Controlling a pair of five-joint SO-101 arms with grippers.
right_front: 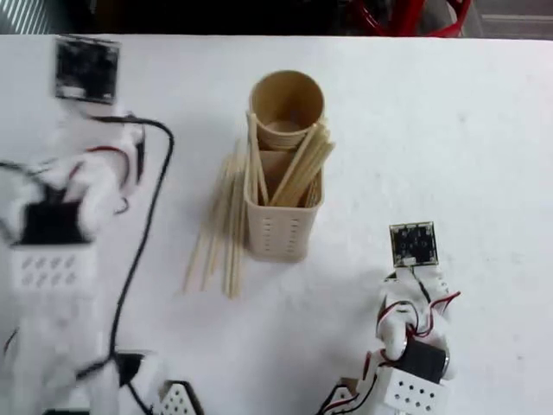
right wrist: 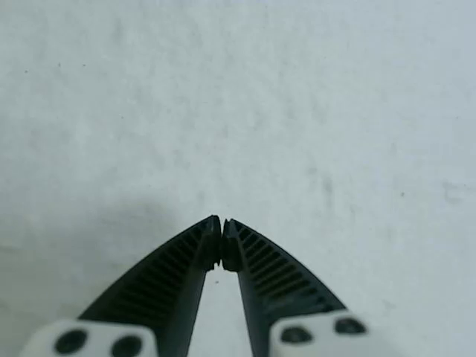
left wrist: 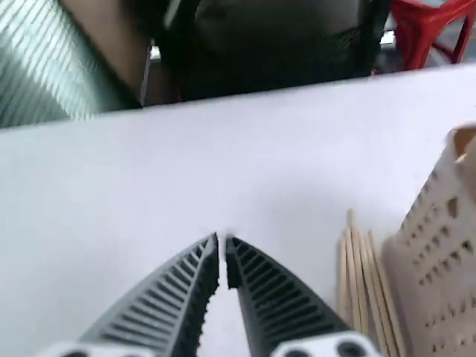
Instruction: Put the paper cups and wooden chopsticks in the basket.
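A beige perforated basket (right_front: 282, 226) stands mid-table with stacked paper cups (right_front: 287, 104) sticking out of it and several wooden chopsticks (right_front: 302, 169) leaning inside. Several more chopsticks (right_front: 218, 233) lie on the table against the basket's left side. The left wrist view shows the basket wall (left wrist: 439, 253) and the loose chopsticks (left wrist: 361, 286) beside it. My left gripper (left wrist: 222, 239) is shut and empty over bare table, left of the basket. My right gripper (right wrist: 222, 222) is shut and empty above plain white table, with its arm (right_front: 413, 285) at the front right.
The white table (right_front: 449, 130) runs to a dark back edge. Black cables (right_front: 143, 233) trail from the left arm (right_front: 60, 199) toward the front. A red chair (left wrist: 435, 30) and dark furniture stand beyond the table.
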